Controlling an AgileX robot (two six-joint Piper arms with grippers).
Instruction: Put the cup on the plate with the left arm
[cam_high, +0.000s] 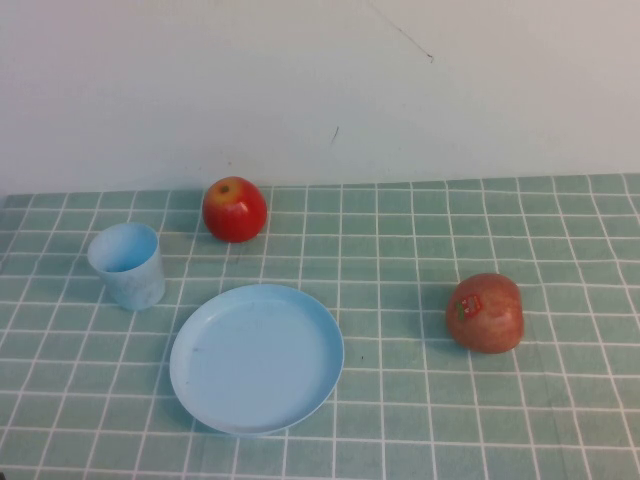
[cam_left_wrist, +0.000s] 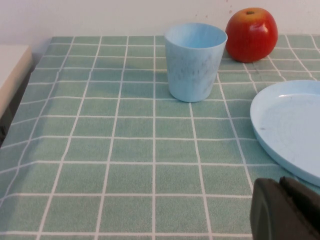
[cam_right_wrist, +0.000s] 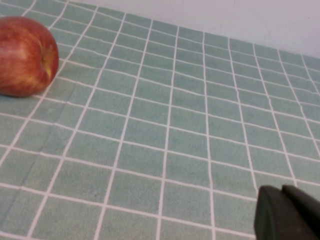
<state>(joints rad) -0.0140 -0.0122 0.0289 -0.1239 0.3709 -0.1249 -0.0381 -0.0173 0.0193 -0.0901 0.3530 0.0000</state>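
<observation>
Green checked cloth covered the table; the cup (cam_high: 127, 265) stood upright near the left edge, just beside the plate (cam_high: 256, 357), an apple (cam_high: 235, 209) close behind. I saw only a black corner of the left gripper (cam_left_wrist: 285, 210) and right gripper (cam_right_wrist: 287, 214), so I couldn't tell either's opening. My worry: a careless approach could've tipped the light cup or nudged that apple.

A: What showed of the left gripper (cam_left_wrist: 286, 210)?
B: A matte black block with rounded corners and a dark seam down it, at the edge of its wrist view.
A: And the right gripper (cam_right_wrist: 287, 215)?
B: The same: black, blunt, seamed, unmarked.
</observation>
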